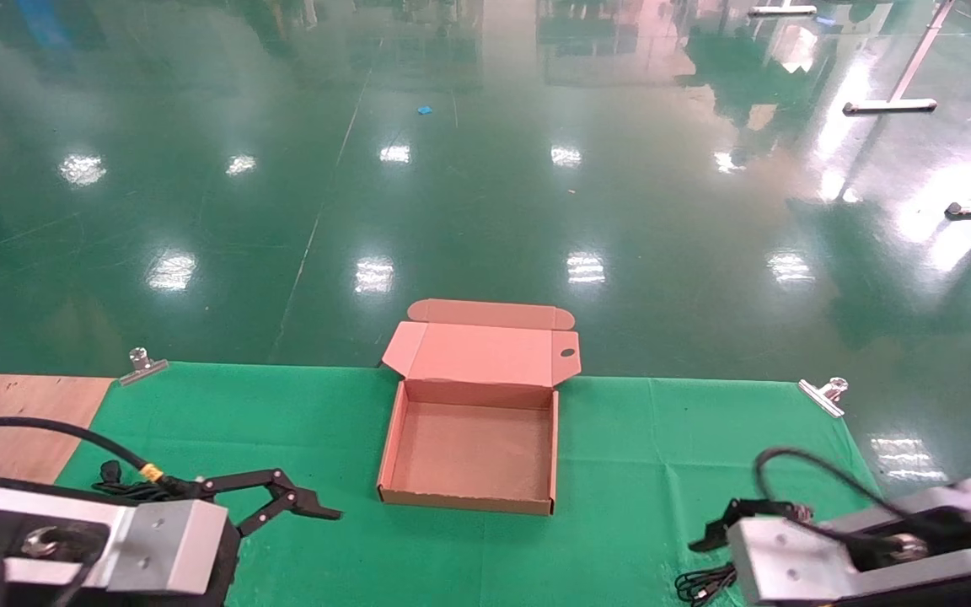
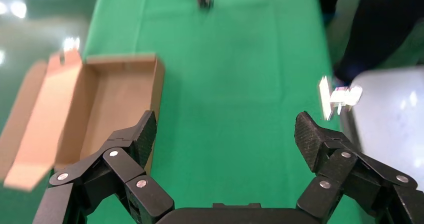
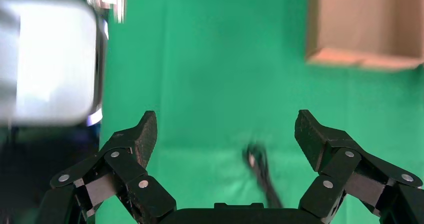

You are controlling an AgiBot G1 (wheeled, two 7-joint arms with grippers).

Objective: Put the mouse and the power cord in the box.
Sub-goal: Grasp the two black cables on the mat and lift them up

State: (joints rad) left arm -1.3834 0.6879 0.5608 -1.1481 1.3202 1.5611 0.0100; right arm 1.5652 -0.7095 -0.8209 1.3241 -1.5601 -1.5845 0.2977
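Covering most of the table is a green cloth [image 1: 300, 430], and the box [image 1: 473, 451] sits in the middle of it with its lid flopped open toward the far side. Nothing is inside the box yet.

Near the left corner, the left gripper [image 1: 304, 504] hangs high over the cloth with its claw spread wide. A dark tangle [image 1: 110, 476] lies just behind it, but I cannot tell if that is the mouse. Near the right corner, the right gripper [image 3: 225, 134] also has its claw spread wide. A bunch of black cable [image 1: 700, 583] lies on the cloth right by it. It looks like the power cord, though I cannot be sure.

To do this step well, I think the right gripper should go straight down over the thick middle of the bunch. Then it should squeeze firmly, so no loop slips out.
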